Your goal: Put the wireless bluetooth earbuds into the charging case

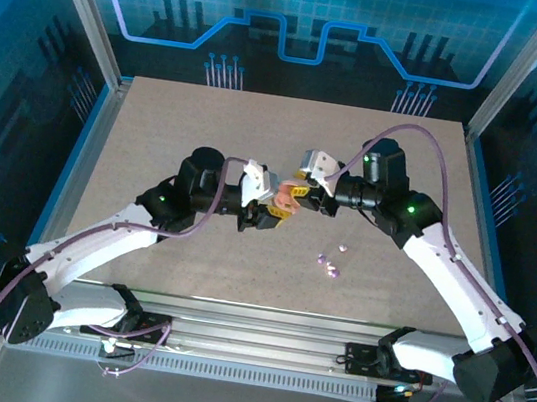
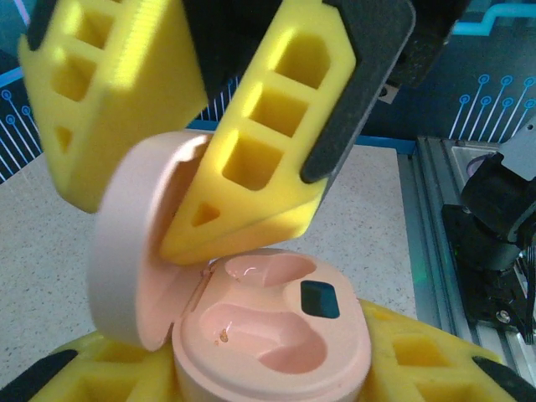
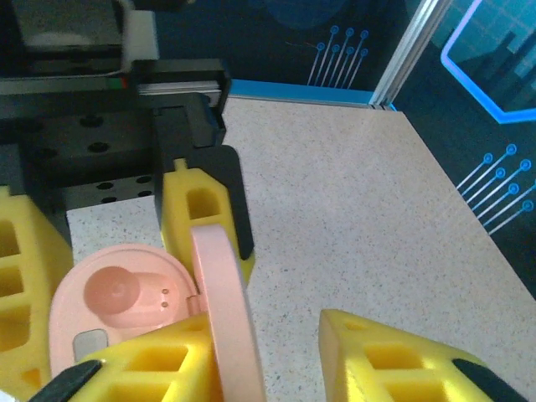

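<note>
risk of the lid (image 3: pixel 222 310) falling shut was noted, since the right gripper (image 1: pixel 306 193) stood slightly parted around it while the left gripper (image 1: pixel 270 215) clamped the charging case (image 2: pixel 276 335), earbuds (image 1: pixel 330 264) lying loose on the table (image 1: pixel 178 127) at its four o'clock.

You are working in a robotics lab cell. Aluminium frame posts (image 1: pixel 83 7) enclose a speckled desk (image 1: pixel 159 124). Blue panels (image 1: pixel 306 15) printed with circuit patterns line the walls beyond its far edge. Two robot arms (image 1: pixel 90 245) are bolted to a slotted aluminium rail (image 1: pixel 260 326) along its near edge.
</note>
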Controlling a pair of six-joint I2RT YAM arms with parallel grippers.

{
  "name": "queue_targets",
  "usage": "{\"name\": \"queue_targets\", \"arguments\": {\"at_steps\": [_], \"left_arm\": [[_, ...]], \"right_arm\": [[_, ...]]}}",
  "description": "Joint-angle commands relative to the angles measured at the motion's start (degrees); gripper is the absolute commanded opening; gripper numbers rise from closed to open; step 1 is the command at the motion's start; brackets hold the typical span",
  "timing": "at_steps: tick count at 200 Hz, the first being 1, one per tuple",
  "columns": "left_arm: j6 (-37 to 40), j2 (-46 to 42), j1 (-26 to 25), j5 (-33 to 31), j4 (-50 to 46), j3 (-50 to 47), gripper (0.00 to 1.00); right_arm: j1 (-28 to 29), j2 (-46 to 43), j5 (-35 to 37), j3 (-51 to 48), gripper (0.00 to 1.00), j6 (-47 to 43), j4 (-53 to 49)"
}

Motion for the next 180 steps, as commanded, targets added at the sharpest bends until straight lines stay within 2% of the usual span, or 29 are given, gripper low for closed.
{"name": "queue_targets", "arguments": {"at_steps": [1, 58, 83, 109, 147, 161, 180], "left_arm": [[2.18, -1.84, -0.44, 2.17, 2.15, -0.93, 0.34], [0.92, -1.99, -0.57, 0.39, 4.07, -2.08, 0.34], [-0.15, -1.98, -0.52, -0.05, 6.08, -2.75, 0.35], [-3.32, -1.44, -0.49, -2.17, 10.74, -4.09, 0.35], [-7.52, -0.36, -0.46, -4.29, 18.16, -6.35, 0.34], [-8.26, -0.15, -0.48, -4.89, 19.82, -6.86, 0.34], [-9.02, -0.35, -0.49, -5.95, 22.48, -7.94, 0.34]], "right_arm": [[-1.43, 0.05, -0.62, 2.28, 0.39, 2.26, -0.23], [-3.68, -0.84, -4.12, 3.19, 0.5, 6.03, -1.18], [-4.82, -1.2, 0.59, 4.47, 0.51, 12.35, -1.14], [-5.08, -2.23, -9.54, 5.82, 0.52, 11.0, -5.38], [-5.7, -7.07, -7.87, 3.04, 0.53, 17.06, -2.07], [-5.87, -8.79, -4.05, 2.71, 0.52, 20.43, -1.66], [-7.01, -10.31, 9.93, 1.85, 0.54, 30.51, -1.95]]}}
